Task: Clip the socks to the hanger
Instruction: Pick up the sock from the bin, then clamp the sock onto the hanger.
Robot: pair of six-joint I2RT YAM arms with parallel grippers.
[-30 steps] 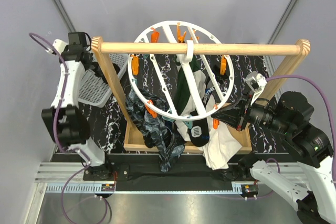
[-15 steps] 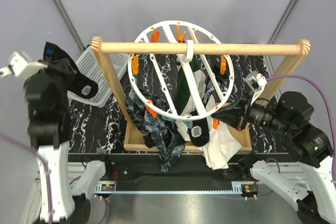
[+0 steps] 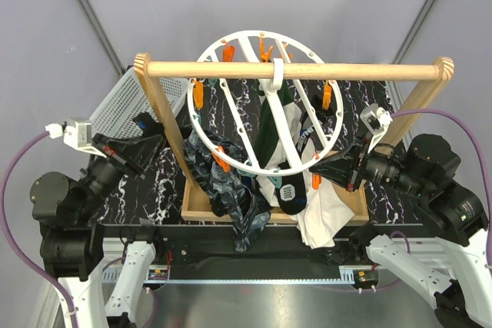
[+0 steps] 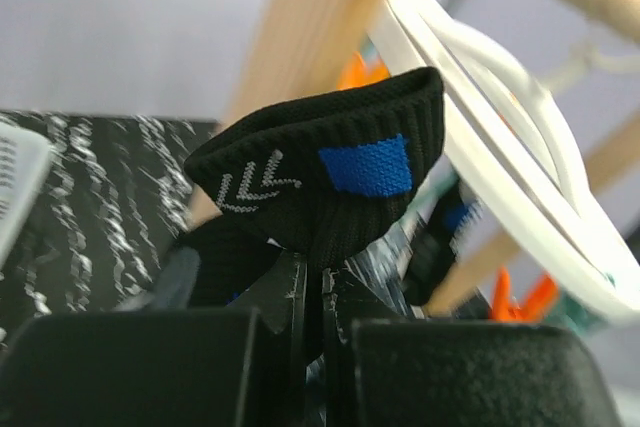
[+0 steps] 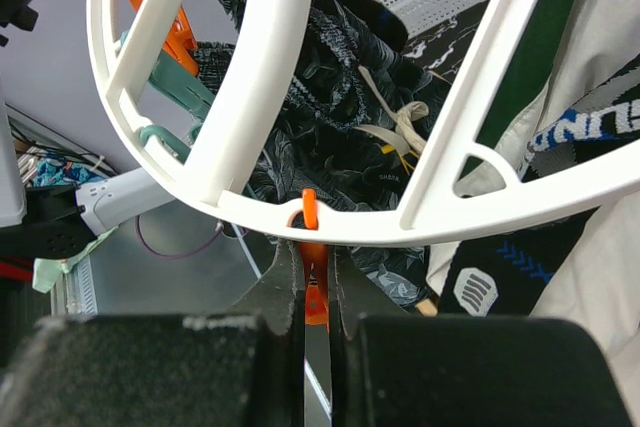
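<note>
- Sock status: left jaws are pressing together on black sock (image 4: 330,172), with its blue-patch cuff sticking up above them.
- Left arm (image 3: 77,197) is now moving high up at the near-left, holding that sock close to the left rim of the hanger (image 3: 246,34), not touching it. A second ago it was reaching at the mesh basket (image 3: 115,101). Half a second ago it was lifting the sock high beside the basket.
- Right jaws are staying squeezed on the orange peg (image 5: 309,209) under the hanger's near-right rim. Right arm (image 3: 430,178) is not shifting across the three frames.
- Hanger is hanging by its hook from the wooden rail (image 3: 346,72), same place as before.
- Mottled teal-grey shorts (image 3: 223,190), dark green garment (image 3: 269,132) and a second black sock (image 3: 290,193) are dangling under the ring beside the white cloth (image 3: 323,220), all unchanged.
</note>
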